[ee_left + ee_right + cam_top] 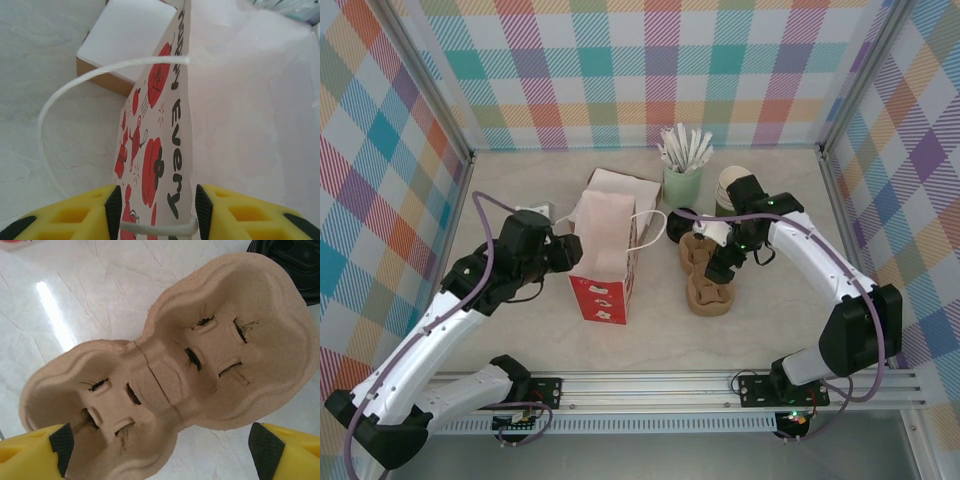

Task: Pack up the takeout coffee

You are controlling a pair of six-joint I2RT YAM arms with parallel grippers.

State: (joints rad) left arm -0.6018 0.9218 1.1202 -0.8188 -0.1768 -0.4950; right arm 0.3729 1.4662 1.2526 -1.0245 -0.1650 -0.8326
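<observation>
**Bag open, coffee waiting to its right**

The bag [605,270] [240,125] stands upright, mouth up, and we see its pale inner walls. To its right lies the pulp carrier [708,292] [170,370], its two wells facing up. The coffee [676,230] [295,260] sits right of the bag, just beside the bag's handle loop and at the carrier's far end; we can make out only its black lid. Behind and right of the bag, a mint cup [682,187] holds white sticks [686,148], with a cup stack [730,185] further right. A white-topped box [533,212] [125,45] lies behind and slightly right of the bag.

The left arm reaches in from the near left to the bag's left side. The left gripper [568,255] [157,210] is partly parted, its pads astride the bag's edge and the handle cord. The right arm curves in from the bag's right, wrist bent down. The right gripper [718,268] [162,445] hangs above the carrier, spread wide and holding nothing.
</observation>
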